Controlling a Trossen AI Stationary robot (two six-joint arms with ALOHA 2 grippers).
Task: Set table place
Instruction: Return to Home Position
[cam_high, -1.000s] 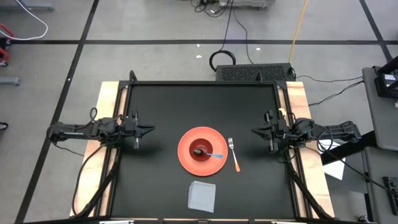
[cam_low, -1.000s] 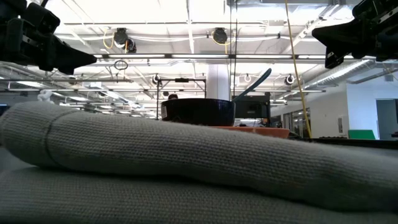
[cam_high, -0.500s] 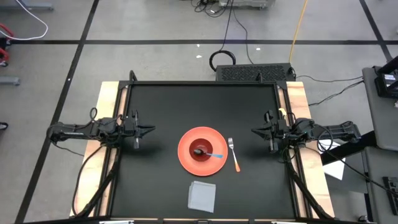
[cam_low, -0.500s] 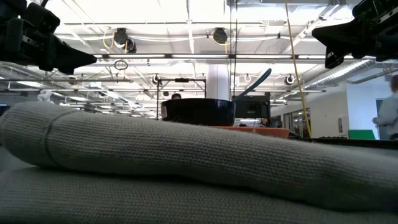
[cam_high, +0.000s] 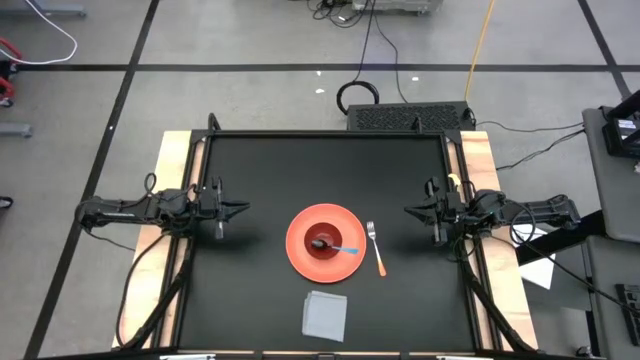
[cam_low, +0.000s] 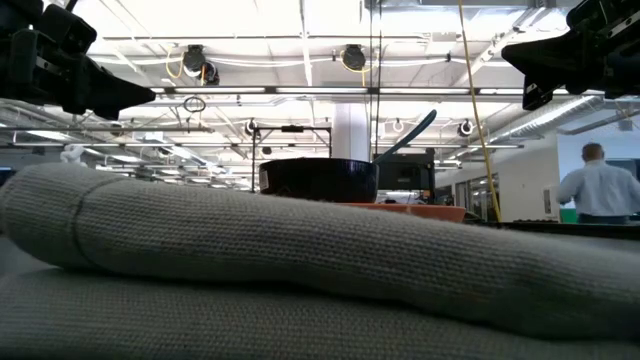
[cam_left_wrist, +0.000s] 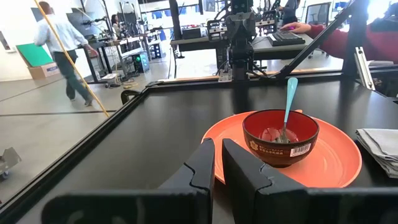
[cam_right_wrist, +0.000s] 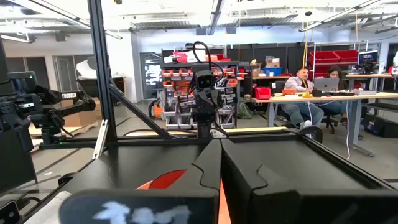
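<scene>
Table (cam_high: 300, 170), matte black, wood-edged

The spoon (cam_high: 345, 249) lies in the bowl (cam_high: 321, 243) on the plate (cam_high: 300, 258) mid-table (cam_high: 260, 170), fork (cam_high: 376, 247) right, cloth (cam_high: 325, 314) in front.

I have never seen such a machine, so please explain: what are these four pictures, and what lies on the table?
This is a robot: two dark arms at a large square black table. One picture looks down from above, one looks level across the table top, two come from cameras on the arms' wrists. From above, the left hand waits at the table's left edge, the right hand at its right edge; both are shut and empty. In the middle, a round orange plate carries a brown bowl with a blue spoon leaning in it. A fork with an orange handle lies beside the plate, toward the right arm. A folded grey cloth lies apart and fills the lower half of the level picture.
</scene>
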